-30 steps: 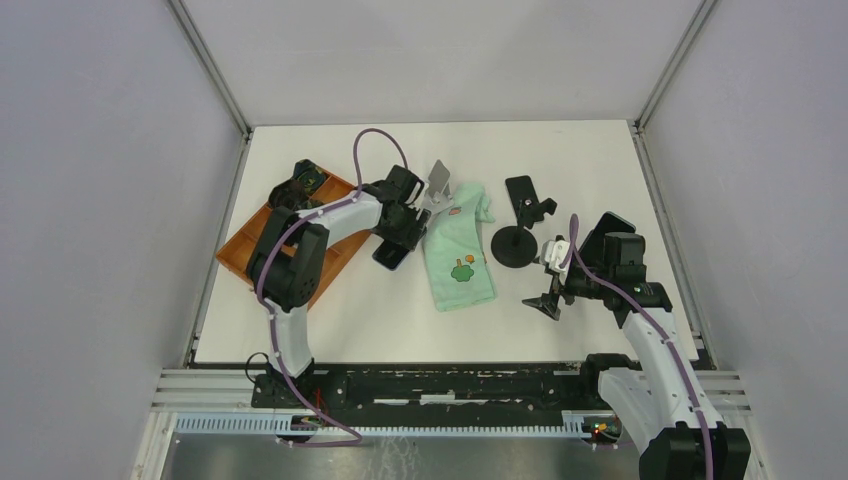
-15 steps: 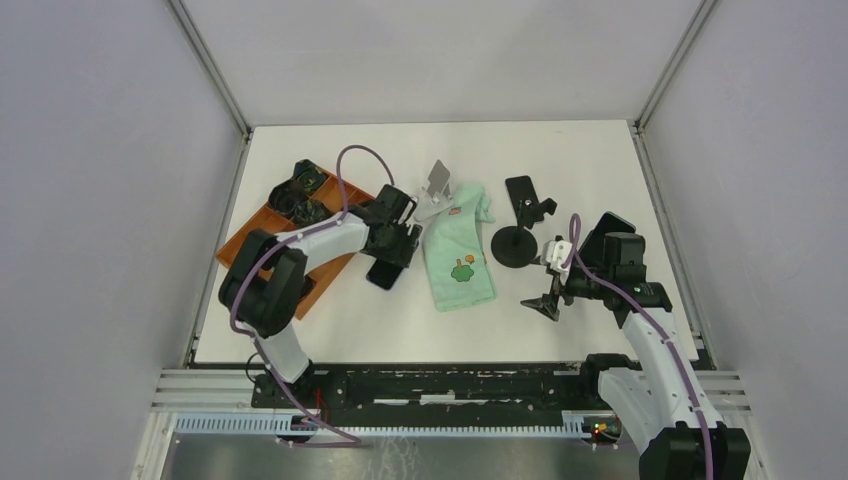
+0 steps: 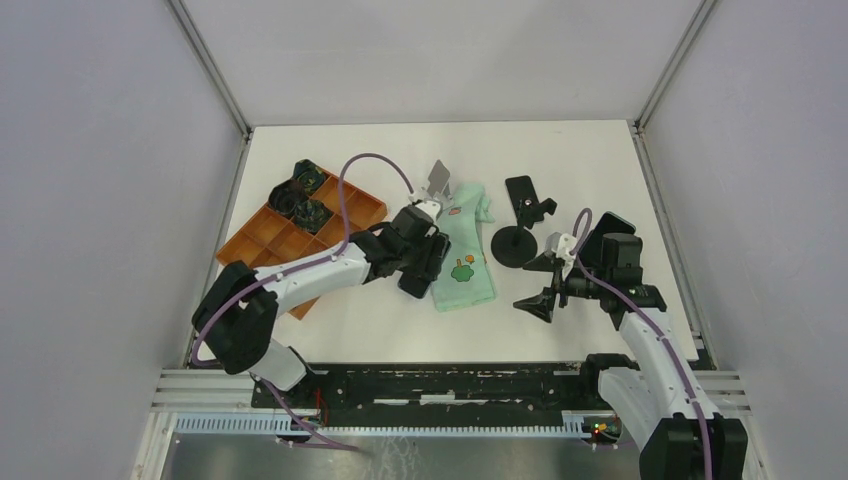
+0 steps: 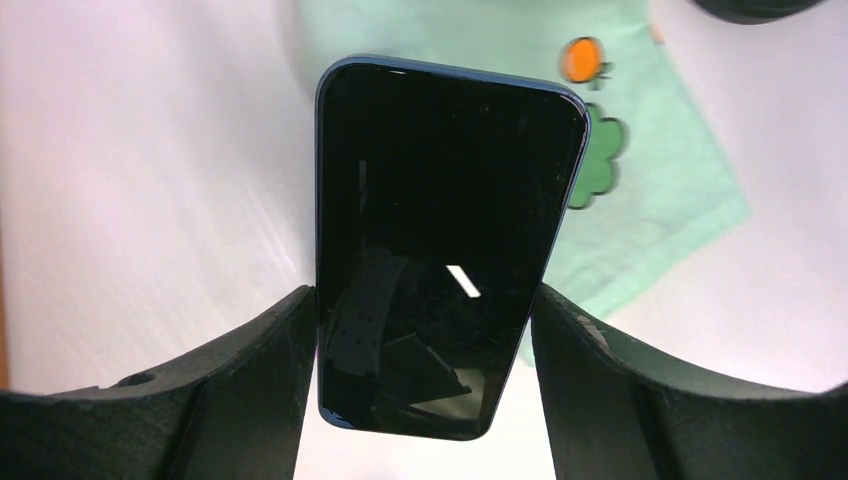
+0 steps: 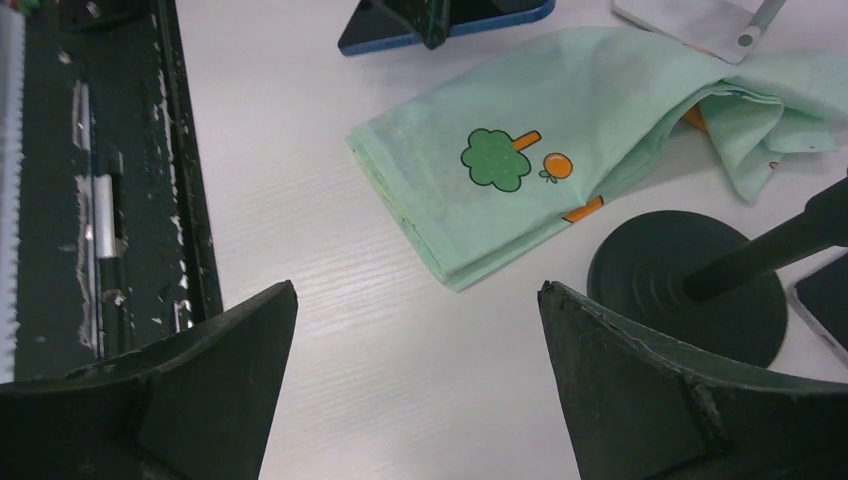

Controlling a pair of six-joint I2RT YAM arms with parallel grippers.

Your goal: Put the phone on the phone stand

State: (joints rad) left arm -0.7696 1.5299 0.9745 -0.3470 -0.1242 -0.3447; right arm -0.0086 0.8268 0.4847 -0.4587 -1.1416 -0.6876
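My left gripper (image 3: 420, 262) is shut on a dark phone (image 3: 417, 277) and holds it by its long sides at the left edge of the green cloth (image 3: 461, 258). In the left wrist view the phone (image 4: 440, 230) fills the gap between the fingers (image 4: 250, 385), screen up, over the table and the cloth (image 4: 640, 190). The black phone stand, with a round base (image 3: 512, 246) and a clamp head (image 3: 524, 193), stands right of the cloth. My right gripper (image 3: 537, 285) is open and empty, just in front of the stand base (image 5: 685, 270).
An orange divided tray (image 3: 290, 240) holding dark items (image 3: 300, 190) lies at the left. A silver folding stand (image 3: 438, 180) sits at the cloth's far end. A dark flat device (image 3: 612, 222) lies by the right arm. The cloth (image 5: 560, 150) shows a tree print.
My left gripper has carried the phone right, from beside the orange tray to the cloth's left edge. The right gripper has shifted slightly left and stays open.
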